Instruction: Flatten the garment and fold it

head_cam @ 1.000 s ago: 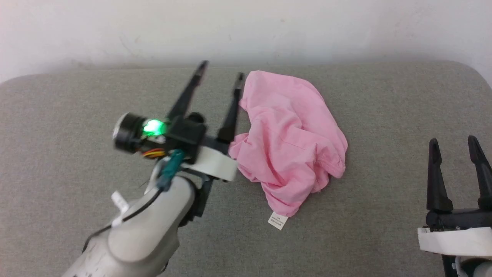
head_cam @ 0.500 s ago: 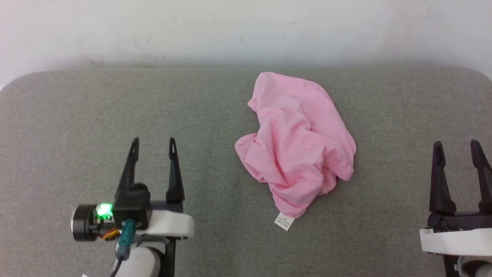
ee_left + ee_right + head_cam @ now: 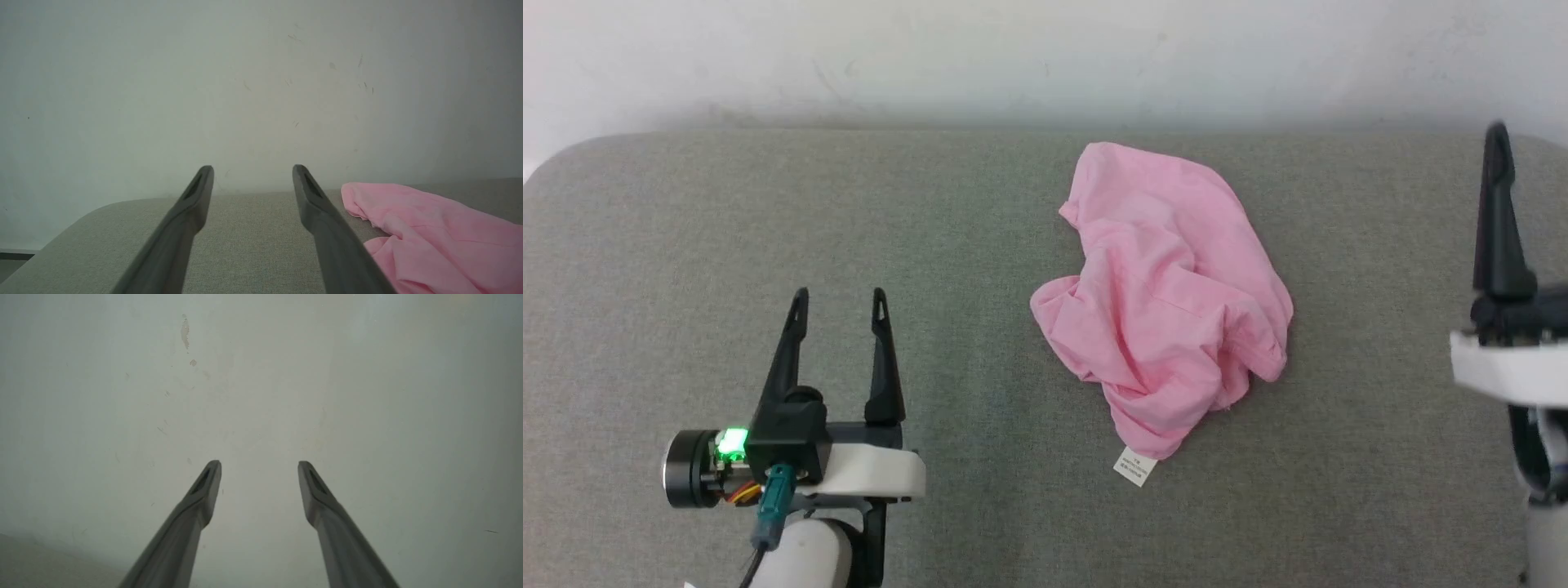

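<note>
No flattening or folding is judged done: the garment [image 3: 1168, 302] is found crumpled in a heap on the grey bench [image 3: 768, 212], label [image 3: 1134, 466] at its near edge, while the jaws of the left gripper [image 3: 837, 298] and right gripper [image 3: 259, 463] are seen parted, empty and clear of it.

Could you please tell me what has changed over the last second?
The left gripper drew back from the left edge of the pink garment to the lower left, open and empty. The right gripper moved forward along the right side, also open. The garment stays crumpled on the grey cushion, unheld.
</note>
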Robot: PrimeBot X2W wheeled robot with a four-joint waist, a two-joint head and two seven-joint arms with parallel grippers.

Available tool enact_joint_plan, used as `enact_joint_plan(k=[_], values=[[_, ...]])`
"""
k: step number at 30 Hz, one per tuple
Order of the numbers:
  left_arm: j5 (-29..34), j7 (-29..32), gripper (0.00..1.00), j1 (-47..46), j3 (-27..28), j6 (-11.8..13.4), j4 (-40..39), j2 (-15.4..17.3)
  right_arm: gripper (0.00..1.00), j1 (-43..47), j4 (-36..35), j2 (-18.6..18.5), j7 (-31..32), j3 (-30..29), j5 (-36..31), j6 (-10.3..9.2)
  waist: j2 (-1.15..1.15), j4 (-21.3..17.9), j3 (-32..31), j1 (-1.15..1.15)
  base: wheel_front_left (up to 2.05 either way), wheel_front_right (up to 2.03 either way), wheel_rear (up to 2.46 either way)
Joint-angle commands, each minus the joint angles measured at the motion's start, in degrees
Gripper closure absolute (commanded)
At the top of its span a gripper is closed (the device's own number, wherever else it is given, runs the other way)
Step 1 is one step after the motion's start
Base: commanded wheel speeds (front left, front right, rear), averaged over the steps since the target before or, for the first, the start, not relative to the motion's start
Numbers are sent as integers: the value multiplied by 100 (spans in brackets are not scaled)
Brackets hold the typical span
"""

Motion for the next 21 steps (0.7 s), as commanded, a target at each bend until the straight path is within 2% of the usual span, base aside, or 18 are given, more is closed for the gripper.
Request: enact_joint_plan(k=[1, 5, 8, 11, 12, 13, 17, 21], values=[[71, -27, 0, 103, 100, -60, -17, -69, 0, -321, 271, -236, -26, 152, 121, -11, 0, 10, 59, 0, 0, 0, 0], [160, -27, 0, 111, 250, -160, -11, -167, 0, -983, 1657, -1021, 149, 990, 619, -11, 0, 50, 149, 0, 0, 0, 0], [218, -27, 0, 97, 334, -214, -31, -242, 0, -1589, 2397, -1639, 1052, 1935, 1242, -11, 0, 103, 273, 0, 0, 0, 0], [274, -27, 0, 35, 374, -255, -59, -330, 0, -2120, 2765, -2230, 2062, 2891, 1852, -11, 0, 180, 443, 0, 0, 0, 0], [289, -27, 0, 8, 379, -269, -65, -359, 0, -2277, 2854, -2360, 2394, 3166, 2142, -11, 0, 208, 501, 0, 0, 0, 0], [289, -27, 0, 8, 379, -269, -65, -359, 0, -2277, 2854, -2360, 2394, 3166, 2142, -11, 0, 208, 501, 0, 0, 0, 0], [344, -27, 0, -138, 337, -321, -72, -471, 0, -2875, 3151, -2795, 3594, 4109, 3051, -11, 0, 358, 753, 0, 0, 0, 0], [360, -27, 0, -309, 307, -346, -66, -555, 0, -3373, 3408, -2892, 4338, 4721, 3852, -11, 0, 516, 985, 0, 0, 0, 0]])
